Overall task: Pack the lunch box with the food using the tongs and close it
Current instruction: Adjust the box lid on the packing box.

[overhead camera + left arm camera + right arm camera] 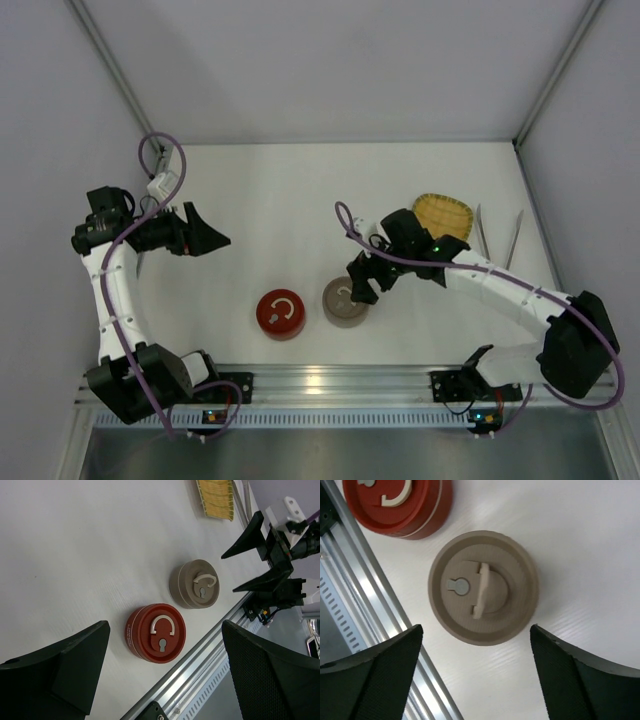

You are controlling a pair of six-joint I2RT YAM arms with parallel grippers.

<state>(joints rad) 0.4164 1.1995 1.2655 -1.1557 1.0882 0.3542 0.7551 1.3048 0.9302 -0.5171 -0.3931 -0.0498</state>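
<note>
Two round lidded lunch box containers stand near the front edge, one red (281, 314) (156, 632) (400, 505) and one beige (343, 302) (195, 584) (482, 587), both with their lids on. My right gripper (362, 280) (476, 627) hovers just over the beige one, open, nothing between its fingers. My left gripper (205, 238) is open and empty, raised at the left, facing the containers. The tongs (482, 232) (247, 497) lie at the right beside the yellow tray. No food shows in any view.
The yellow woven tray (443, 215) (216, 497) lies at the back right and looks bare. An aluminium rail (330, 380) runs along the near table edge, close to both containers. White walls enclose the table on three sides.
</note>
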